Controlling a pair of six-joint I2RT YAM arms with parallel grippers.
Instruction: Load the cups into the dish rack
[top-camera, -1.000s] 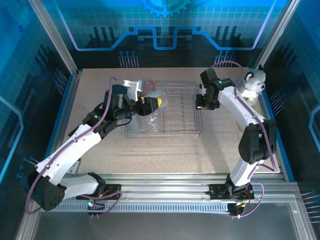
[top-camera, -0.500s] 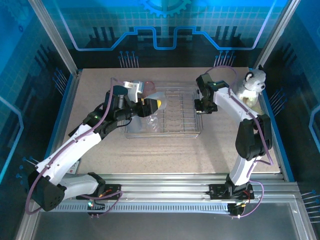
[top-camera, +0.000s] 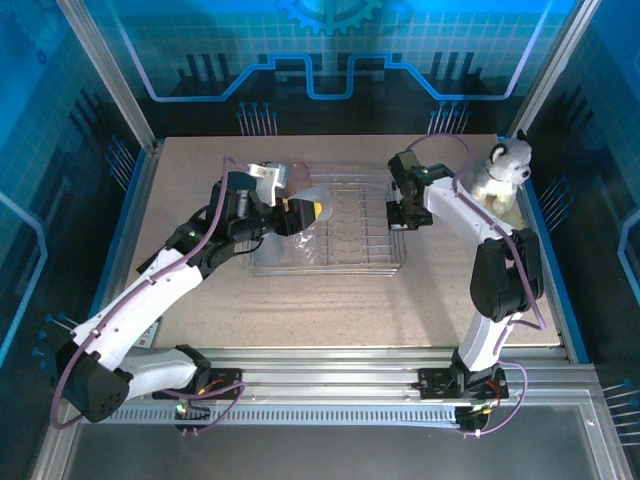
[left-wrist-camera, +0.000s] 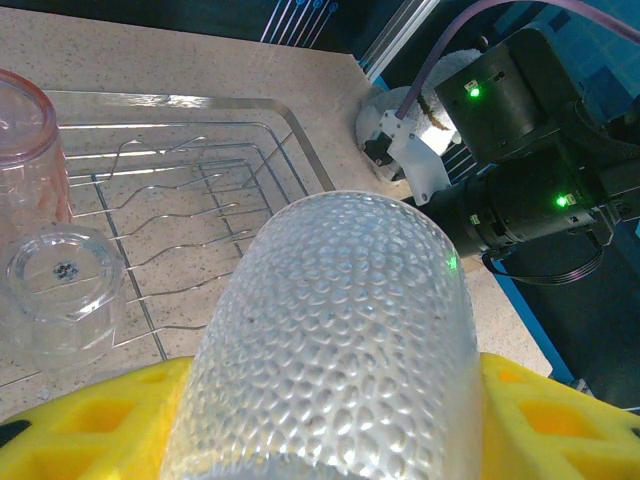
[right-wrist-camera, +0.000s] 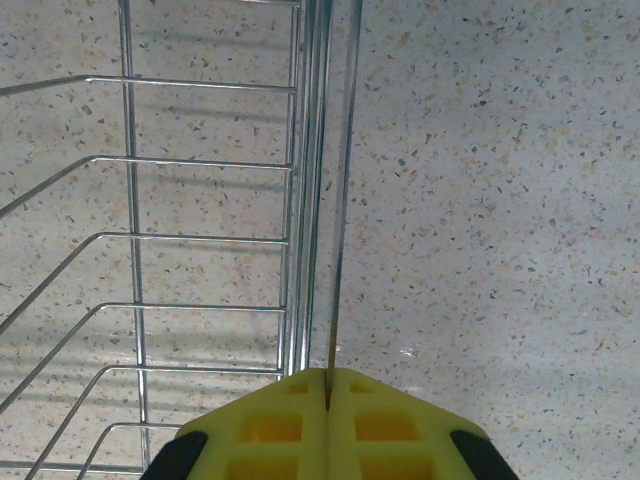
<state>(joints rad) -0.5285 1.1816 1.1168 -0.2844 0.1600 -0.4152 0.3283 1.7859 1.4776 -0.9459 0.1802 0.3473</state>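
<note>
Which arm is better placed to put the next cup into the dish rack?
Left. The left pincer is shut on a dimpled clear cup over the dish rack, bare wire floor ahead of it. The right pincer is closed on the rack's right rim wire and carries no cup.

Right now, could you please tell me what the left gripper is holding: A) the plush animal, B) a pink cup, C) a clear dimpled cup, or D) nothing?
C: in the left wrist view a clear dimpled cup sits between the yellow fingers of the left gripper, while the pink cup stands apart from it.
</note>
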